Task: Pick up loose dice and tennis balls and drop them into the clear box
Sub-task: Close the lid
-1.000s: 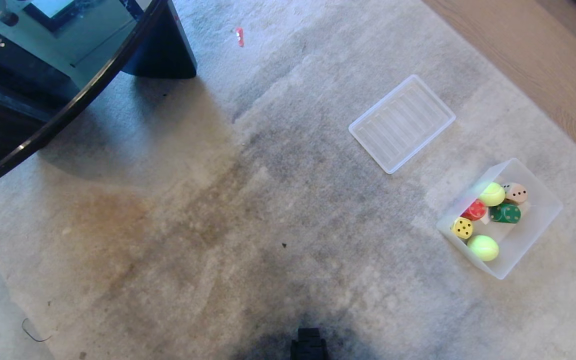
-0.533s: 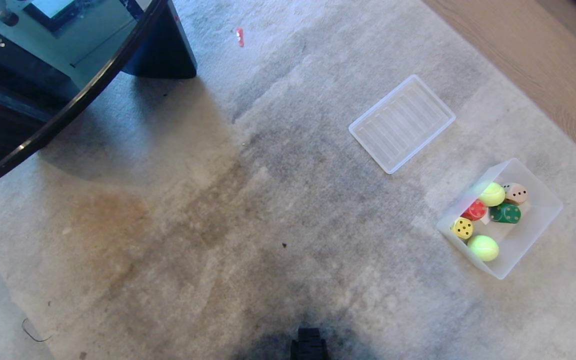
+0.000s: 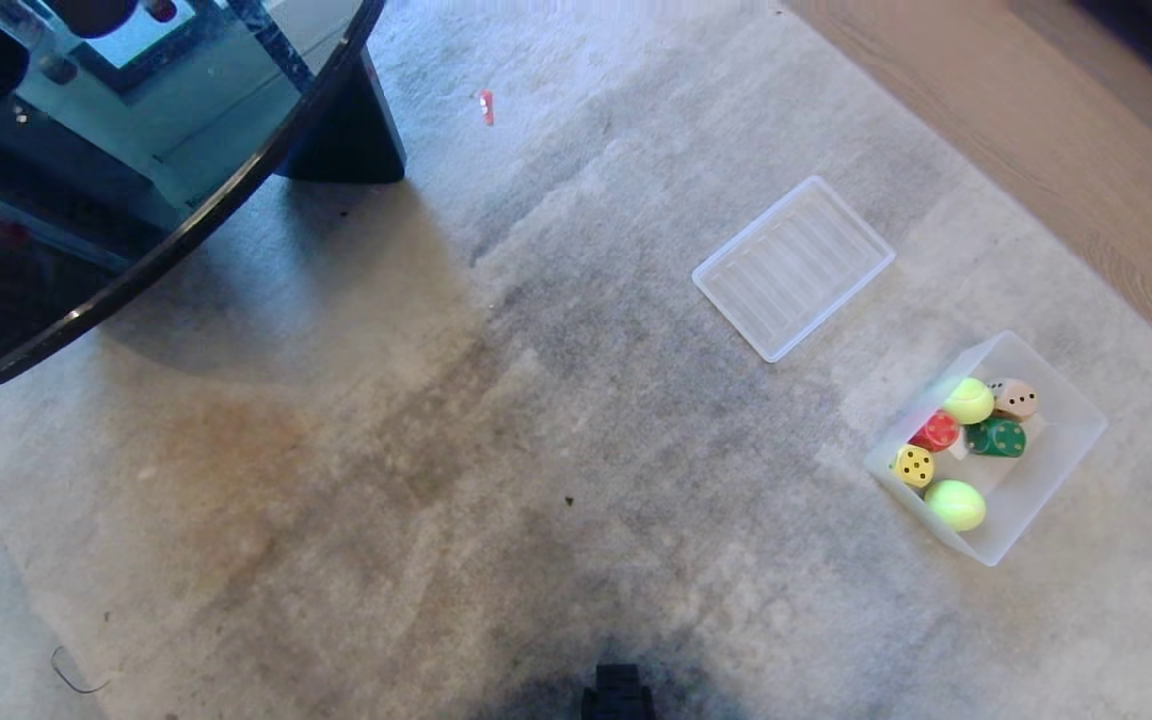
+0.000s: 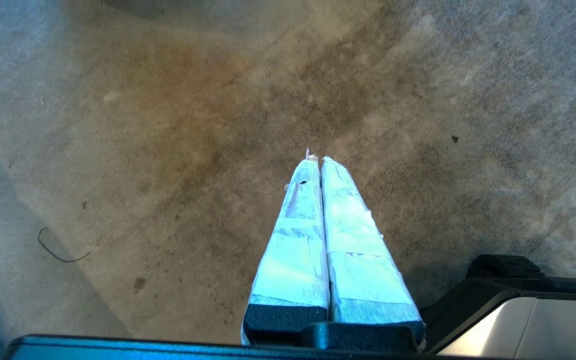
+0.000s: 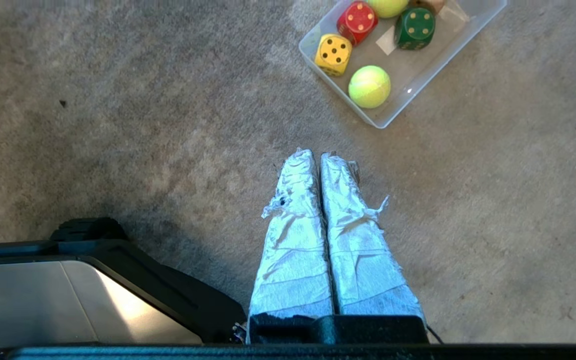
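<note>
The clear box stands on the carpet at the right. Inside it lie the yellow die, red die, green die, tan die and two tennis balls. The right wrist view shows the same box with the yellow die, red die, green die and a tennis ball. My right gripper is shut and empty, hanging over bare carpet short of the box. My left gripper is shut and empty over carpet. Neither arm shows in the head view.
A flat ridged clear lid lies on the carpet beyond the box. A dark glass table with a black leg fills the far left. Wood floor borders the carpet at the far right. A small red scrap lies far off.
The head view has shifted: the whole scene has slid down and shrunk a little as the camera rose. Box, lid and contents keep their places on the carpet.
</note>
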Motion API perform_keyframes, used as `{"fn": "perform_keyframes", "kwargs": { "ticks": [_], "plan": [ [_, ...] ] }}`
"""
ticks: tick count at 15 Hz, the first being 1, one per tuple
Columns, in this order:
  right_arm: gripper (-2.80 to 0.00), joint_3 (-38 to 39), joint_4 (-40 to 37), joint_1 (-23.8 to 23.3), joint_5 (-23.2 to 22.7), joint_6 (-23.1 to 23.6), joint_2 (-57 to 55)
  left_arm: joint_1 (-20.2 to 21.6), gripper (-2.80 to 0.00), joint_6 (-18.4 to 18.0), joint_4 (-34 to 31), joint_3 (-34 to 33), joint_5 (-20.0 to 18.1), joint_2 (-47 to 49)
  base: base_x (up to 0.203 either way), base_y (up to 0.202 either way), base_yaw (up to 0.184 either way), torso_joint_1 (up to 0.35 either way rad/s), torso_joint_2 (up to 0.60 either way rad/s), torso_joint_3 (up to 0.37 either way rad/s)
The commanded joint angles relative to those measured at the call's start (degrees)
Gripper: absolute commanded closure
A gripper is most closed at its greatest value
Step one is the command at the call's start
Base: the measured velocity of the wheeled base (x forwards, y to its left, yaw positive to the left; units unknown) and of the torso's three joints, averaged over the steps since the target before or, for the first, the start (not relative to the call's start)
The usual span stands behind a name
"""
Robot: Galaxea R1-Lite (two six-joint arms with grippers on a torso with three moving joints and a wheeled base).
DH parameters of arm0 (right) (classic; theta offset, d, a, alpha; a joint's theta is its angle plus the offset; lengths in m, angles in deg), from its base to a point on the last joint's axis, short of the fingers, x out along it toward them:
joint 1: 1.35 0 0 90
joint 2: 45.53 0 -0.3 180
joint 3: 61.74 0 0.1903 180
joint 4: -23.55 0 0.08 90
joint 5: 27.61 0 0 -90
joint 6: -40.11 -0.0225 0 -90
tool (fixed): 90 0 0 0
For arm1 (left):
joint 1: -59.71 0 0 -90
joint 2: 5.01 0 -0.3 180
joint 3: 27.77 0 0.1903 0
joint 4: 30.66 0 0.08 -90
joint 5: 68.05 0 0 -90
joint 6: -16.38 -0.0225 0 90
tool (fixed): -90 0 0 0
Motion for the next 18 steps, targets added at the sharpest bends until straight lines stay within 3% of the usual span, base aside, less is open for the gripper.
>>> {"fn": "perform_keyframes", "kwargs": {
  "ticks": [1, 13, 18],
  "plan": [
    [0.0, -0.03, -0.03, 0.0, 0.03, -0.09, -0.07, 0.0, 0.0, 0.05, 0.03, 0.0, 0.01, 0.0, 0.0, 0.0, 0.0, 0.003, 0.0, 0.2],
    [0.0, 0.05, 0.02, 0.0, 0.03, -0.09, -0.07, 0.0, 0.0, 0.05, -0.06, 0.0, 0.1, 0.0, 0.0, 0.0, 0.0, 0.003, 0.0, 0.204],
    [0.0, 0.05, 0.05, 0.0, 0.03, -0.09, -0.07, 0.0, 0.0, 0.05, -0.06, 0.0, 0.1, 0.0, 0.0, 0.0, 0.0, 0.002, 0.0, 0.058]
  ]
}}
